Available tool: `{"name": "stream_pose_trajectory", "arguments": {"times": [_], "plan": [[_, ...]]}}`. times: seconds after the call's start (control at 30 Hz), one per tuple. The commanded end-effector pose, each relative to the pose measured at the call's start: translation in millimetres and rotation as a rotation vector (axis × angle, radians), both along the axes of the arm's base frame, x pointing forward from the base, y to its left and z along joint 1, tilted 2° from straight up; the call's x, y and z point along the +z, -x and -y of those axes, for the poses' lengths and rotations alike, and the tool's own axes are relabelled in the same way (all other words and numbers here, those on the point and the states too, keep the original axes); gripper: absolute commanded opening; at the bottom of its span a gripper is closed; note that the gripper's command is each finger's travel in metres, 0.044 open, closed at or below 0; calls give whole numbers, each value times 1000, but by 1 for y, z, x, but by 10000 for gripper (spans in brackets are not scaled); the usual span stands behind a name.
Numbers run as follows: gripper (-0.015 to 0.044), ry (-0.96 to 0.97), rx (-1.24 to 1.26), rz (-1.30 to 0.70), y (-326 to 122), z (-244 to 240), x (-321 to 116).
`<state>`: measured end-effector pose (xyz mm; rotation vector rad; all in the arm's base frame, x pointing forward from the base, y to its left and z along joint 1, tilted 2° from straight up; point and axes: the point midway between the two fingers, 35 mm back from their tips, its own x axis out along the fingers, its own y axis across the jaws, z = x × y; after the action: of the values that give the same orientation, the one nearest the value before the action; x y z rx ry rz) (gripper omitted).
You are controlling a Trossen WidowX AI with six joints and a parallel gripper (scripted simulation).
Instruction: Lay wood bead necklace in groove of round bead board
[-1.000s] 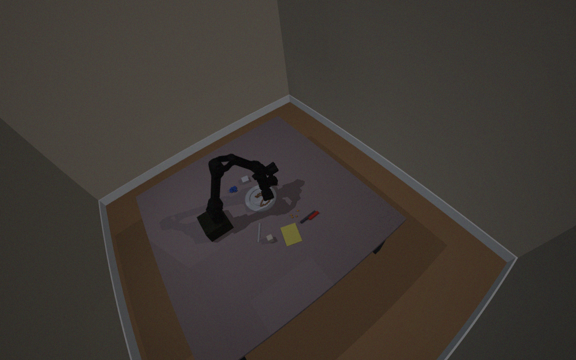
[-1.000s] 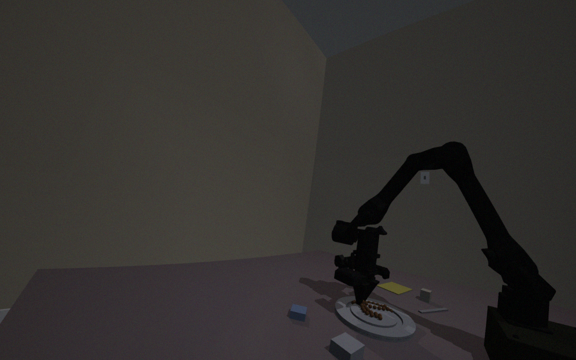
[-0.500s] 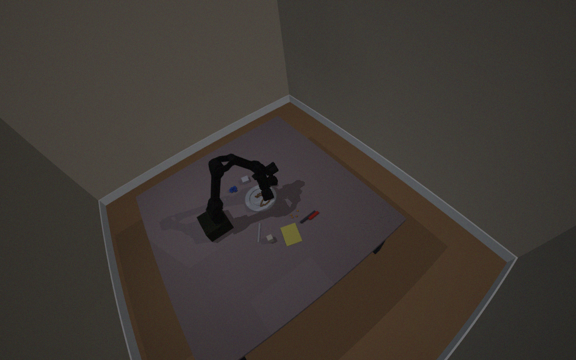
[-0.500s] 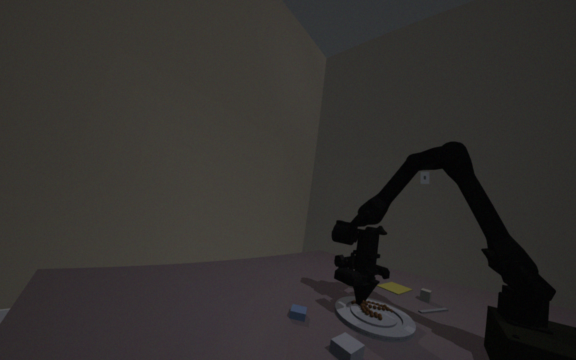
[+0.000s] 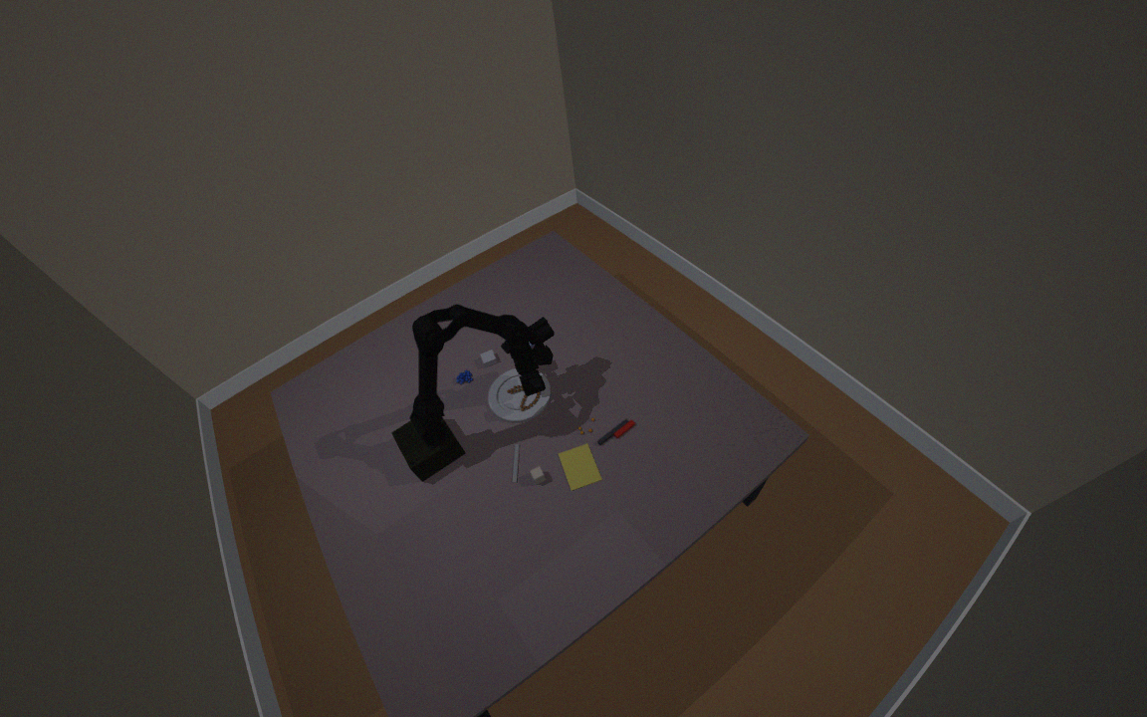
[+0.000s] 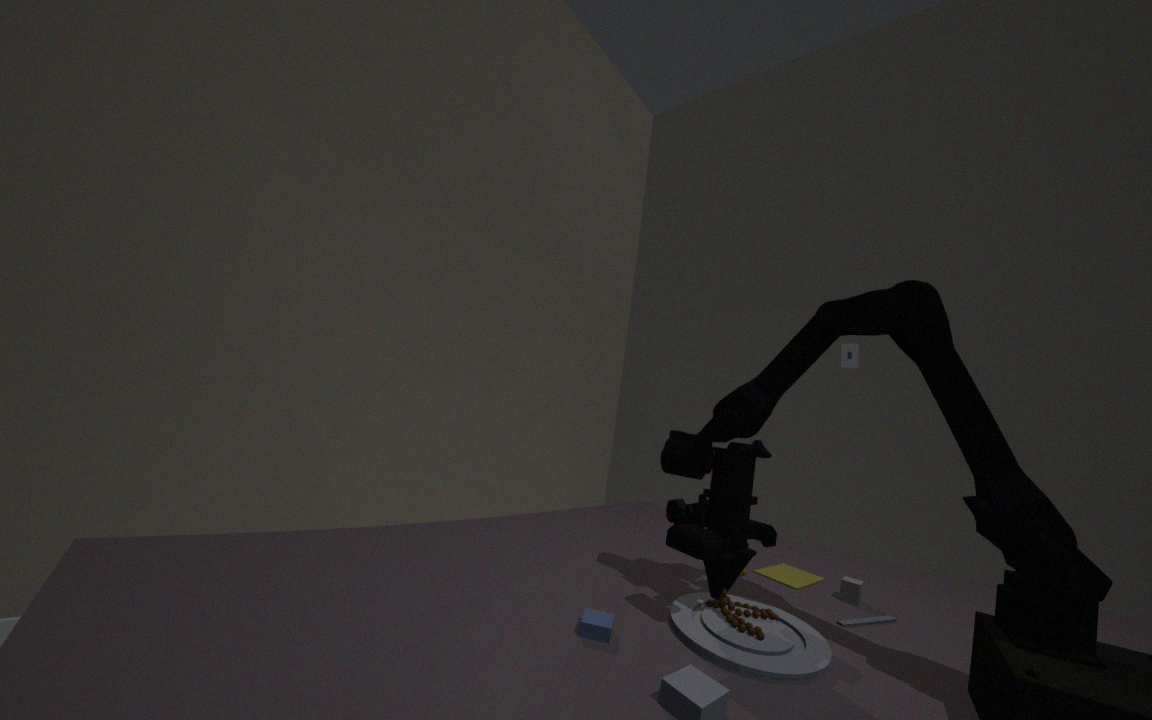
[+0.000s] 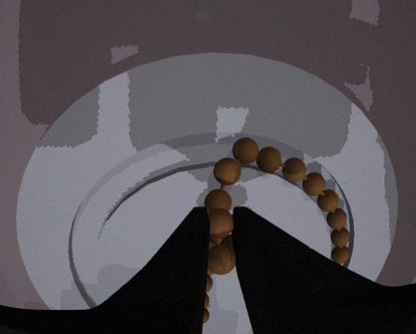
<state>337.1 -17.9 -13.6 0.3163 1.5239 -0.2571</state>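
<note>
The white round bead board lies flat on the table. The brown wood bead necklace is on it. In the wrist view several beads follow the groove along the far and right side; another stretch runs inward over the raised middle disc to the fingers. My gripper points down low over the board, shut on beads of the necklace. The beads between the fingers look slightly raised. The fingers hide part of the necklace and the near groove.
A white block and a blue cluster lie near the board. A blue block is beside it. A white stick, small pale cube, yellow pad and red-and-black tool lie farther off.
</note>
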Motion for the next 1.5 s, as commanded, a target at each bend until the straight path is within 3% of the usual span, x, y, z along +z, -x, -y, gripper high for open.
{"name": "stream_pose_trajectory", "arguments": {"times": [0.0,0.73,1.3,1.47], "plan": [[0,-4,-2,0,-9,-7,1],[0,-5,-2,1,-20,-17,-16],[440,-5,0,3,-20,-17,-2],[440,-5,-1,1,-19,-16,0]]}}
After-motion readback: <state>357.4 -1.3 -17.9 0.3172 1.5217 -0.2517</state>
